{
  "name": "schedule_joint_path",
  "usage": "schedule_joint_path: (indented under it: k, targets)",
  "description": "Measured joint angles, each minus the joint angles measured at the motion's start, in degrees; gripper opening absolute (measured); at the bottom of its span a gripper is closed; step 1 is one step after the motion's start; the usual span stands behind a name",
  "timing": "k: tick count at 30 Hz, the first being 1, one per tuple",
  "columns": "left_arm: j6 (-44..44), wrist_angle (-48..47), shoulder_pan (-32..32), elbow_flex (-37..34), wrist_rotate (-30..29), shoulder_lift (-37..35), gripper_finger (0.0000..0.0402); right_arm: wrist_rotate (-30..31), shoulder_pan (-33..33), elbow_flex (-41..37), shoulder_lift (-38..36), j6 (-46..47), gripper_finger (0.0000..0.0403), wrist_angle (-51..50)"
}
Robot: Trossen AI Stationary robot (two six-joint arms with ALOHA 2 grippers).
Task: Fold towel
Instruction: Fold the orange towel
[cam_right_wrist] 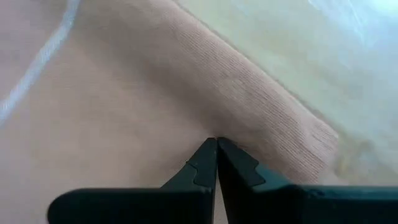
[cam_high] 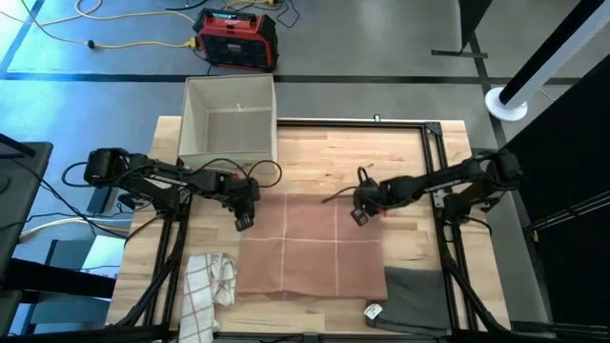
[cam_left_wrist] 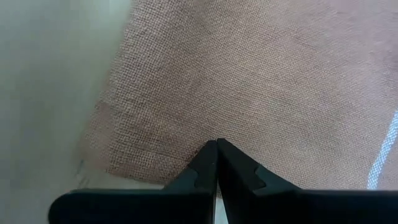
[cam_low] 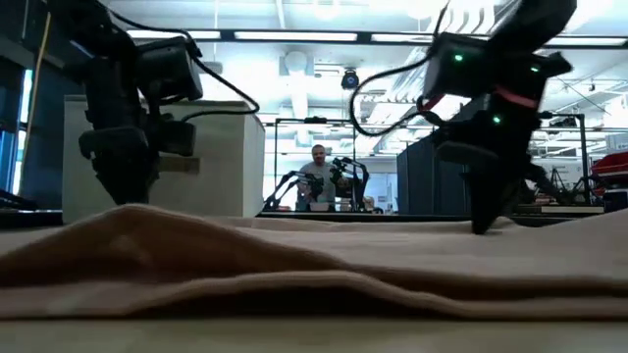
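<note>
Your brown towel [cam_high: 310,243] lies flat at the table's centre, already folded in half once, so by my reading part of the folding is done. The left gripper [cam_high: 244,221] at the towel's 10 o'clock corner and the right gripper [cam_high: 360,216] at its 2 o'clock edge each have their fingers pressed together, tips at the cloth, though you cannot tell whether fabric is pinched. At 11 o'clock the white bin [cam_high: 229,116] looks empty.

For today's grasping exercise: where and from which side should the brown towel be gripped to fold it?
Grip the brown towel at its two far corners, from above: it lies flat, so only edges can be pinched. The left gripper and right gripper already sit there, shut.
</note>
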Motion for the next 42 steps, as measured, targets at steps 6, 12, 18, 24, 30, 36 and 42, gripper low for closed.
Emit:
schedule_joint_path:
  k: [6, 12, 18, 24, 30, 36, 42]
  targets:
    - [5.07, -12.24, 0.87, 7.78, 1.35, -4.5, 0.0, -4.45, -2.04, 7.61, -5.4, -13.06, 0.0, -8.26]
    - [9.45, -16.11, 1.99, 9.22, 0.81, -9.55, 0.0001, -4.4, -3.88, 11.23, -11.85, -20.67, 0.0, -18.75]
    - [13.73, -19.75, 3.17, 10.41, 0.22, -14.58, 0.0003, -4.4, -5.39, 13.43, -18.2, -26.87, 0.0, -27.84]
    - [13.2, -15.16, 3.17, 9.34, -0.42, -11.73, 0.0052, -3.44, -5.39, 11.51, -21.14, -27.43, 0.0, -22.29]
    - [8.66, -9.92, 3.15, 9.4, -5.02, -5.81, 0.0127, -4.07, -5.37, 7.67, -21.35, -29.78, 0.0, -13.25]
    - [14.41, -11.19, 3.14, 9.38, -7.79, 1.33, 0.0159, -6.18, -5.17, 4.69, -21.35, -29.95, 0.0, -12.49]
    - [14.55, -11.06, 4.38, 9.44, -8.64, 5.81, 0.0156, -6.76, -4.83, 4.35, -21.34, -29.9, 0.0, -14.56]
